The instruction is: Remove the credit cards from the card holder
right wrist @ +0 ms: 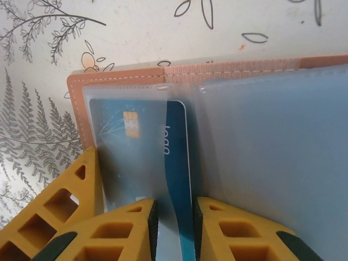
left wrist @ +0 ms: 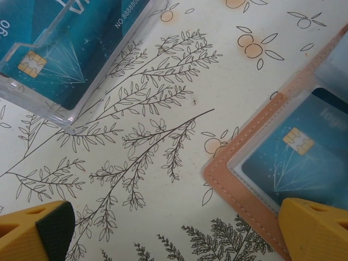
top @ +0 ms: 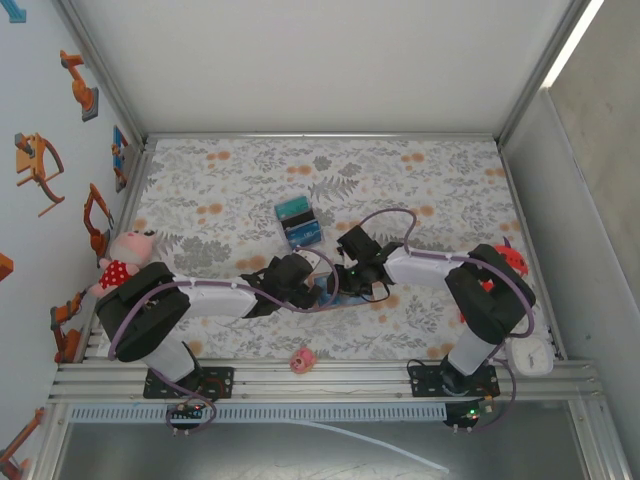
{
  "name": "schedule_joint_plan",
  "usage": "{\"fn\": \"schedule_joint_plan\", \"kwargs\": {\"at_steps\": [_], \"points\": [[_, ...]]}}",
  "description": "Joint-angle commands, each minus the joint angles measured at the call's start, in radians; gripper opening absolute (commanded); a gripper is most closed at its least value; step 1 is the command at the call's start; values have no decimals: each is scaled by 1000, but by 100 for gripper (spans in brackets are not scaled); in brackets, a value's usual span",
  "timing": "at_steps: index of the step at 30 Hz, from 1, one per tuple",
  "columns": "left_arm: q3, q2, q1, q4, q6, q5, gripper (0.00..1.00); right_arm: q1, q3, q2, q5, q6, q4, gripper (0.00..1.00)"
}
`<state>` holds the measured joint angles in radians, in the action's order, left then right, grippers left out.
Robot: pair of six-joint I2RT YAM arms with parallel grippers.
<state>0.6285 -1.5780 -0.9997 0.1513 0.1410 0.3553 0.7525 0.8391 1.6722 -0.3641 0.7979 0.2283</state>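
Right gripper (right wrist: 175, 220): jaws set to a narrow slot. The dark pads (right wrist: 152, 224) sit on either side of one credit card's edge but do not pinch it or the clear sleeve over it.
Left gripper (left wrist: 174, 234): jaws spread to their widest, nothing between them. One yellow finger fills each lower corner of the left wrist view. The right-hand finger overlaps a corner of the card holder; contact cannot be told.
Credit card (right wrist: 136, 152): blue-teal with a gold chip, lying in the end pocket of the holder. Most of it is under the frosted sleeve, and a bare darker strip runs down between the right gripper's pads.
Card holder (right wrist: 125, 73): tan with a stitched border, lying open and flat with the pale pockets facing up. In the top view it lies beneath the two gripper tips, mid-table.
Clear case (left wrist: 60, 117): transparent, near the holder but apart from it and farther from the arm bases. It holds a teal card (left wrist: 76, 49); the top view also shows a dark blue one.
Floral cloth (top: 420, 180): covers the table under everything.
Pink toy (top: 302, 360): at the near edge between the arm bases, well apart from the holder.
Doll (top: 125, 255): at the left edge of the cloth.
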Motion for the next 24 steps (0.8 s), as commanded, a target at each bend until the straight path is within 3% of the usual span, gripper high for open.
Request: {"fn": "schedule_joint_plan", "kwargs": {"at_steps": [1, 9, 17, 24], "points": [[12, -28, -9, -63, -9, 16, 97, -8, -46, -1, -81, 37, -98, 24], [18, -29, -13, -75, -9, 28, 97, -53, -127, -43, -159, 56, -246, 23], [25, -31, -14, -96, -9, 44, 97, -108, -248, -24, -271, 138, -540, 21], [35, -33, -14, -111, -10, 57, 97, -129, -275, -32, -283, 141, -576, 17]]}}
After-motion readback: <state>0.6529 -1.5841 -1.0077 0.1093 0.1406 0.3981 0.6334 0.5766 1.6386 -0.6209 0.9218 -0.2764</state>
